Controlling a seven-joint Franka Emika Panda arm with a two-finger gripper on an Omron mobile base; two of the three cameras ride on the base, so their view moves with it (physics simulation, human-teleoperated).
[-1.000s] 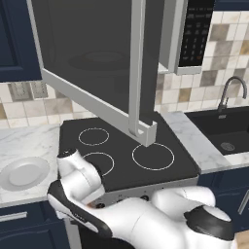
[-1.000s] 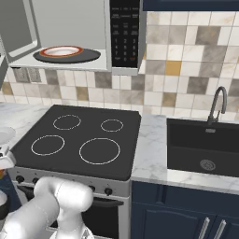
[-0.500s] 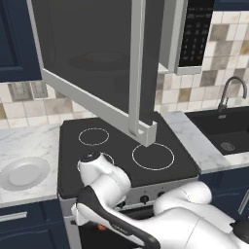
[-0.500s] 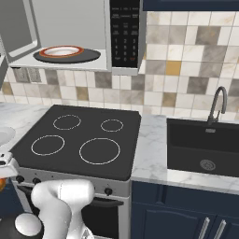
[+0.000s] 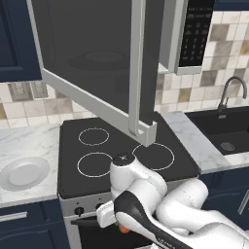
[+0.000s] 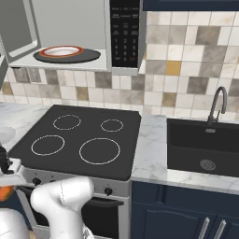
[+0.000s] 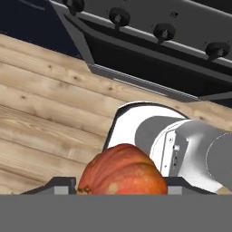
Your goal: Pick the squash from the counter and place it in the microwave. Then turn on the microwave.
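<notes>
- Two dark fingertips of the jaws (image 7: 121,186) stand on either side of the squash (image 7: 123,170) in the hand view, and the orange-red lump sits between them, so the jaws are gripping the squash.
- Below the squash in that view lies a wooden plank floor (image 7: 41,118), and the black oven (image 7: 149,50) front with its row of knobs runs across the top.
- From the left base view the squash (image 5: 123,229) shows as a small orange spot under the dark wrist, low in front of the oven (image 5: 92,233), well below the level of the worktop (image 5: 29,146).
- From the right base view the squash (image 6: 6,193) is at the left edge, low beside the stovetop (image 6: 79,144) front, with the white hand just above it.
- On the worktop, left of the stovetop, lies a round white plate (image 5: 23,173).
- Above the stovetop hangs the microwave (image 6: 125,35) with its door (image 5: 92,63) swung wide open.
- Inside the microwave rests a dark turntable with a plate with orange rim (image 6: 61,51) on it.
- To the right of the stovetop is a black sink (image 6: 205,149) with a curved faucet (image 6: 217,105).
</notes>
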